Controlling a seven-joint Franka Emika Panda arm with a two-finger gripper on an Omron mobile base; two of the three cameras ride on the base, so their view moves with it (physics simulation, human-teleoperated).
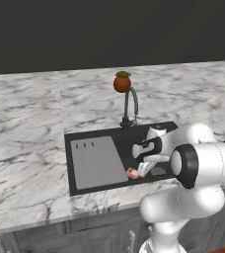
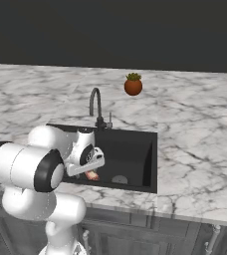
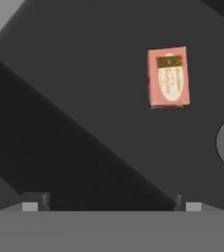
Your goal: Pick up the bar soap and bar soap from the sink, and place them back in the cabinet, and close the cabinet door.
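Bar soap [image 3: 168, 77] flat on sink [image 3: 84, 74] floor, long axis 12–6, at 1 o'clock; gripper [image 3: 111, 205] wide open, empty.

The white arm rises from the base in front of the counter edge, its big shoulder and elbow joints bulging near the front rim of the sink [image 1: 75, 168]. The forearm folds forward and down over that rim, so the wrist and hand dip into the basin, toward its front wall. The gripper [image 3: 111, 204] points down at the basin floor. Its 2 dark fingertips [image 3: 34, 201] stand wide apart, near opposite sides of the hand view, with nothing between them. The hand hangs above the floor, not touching it.
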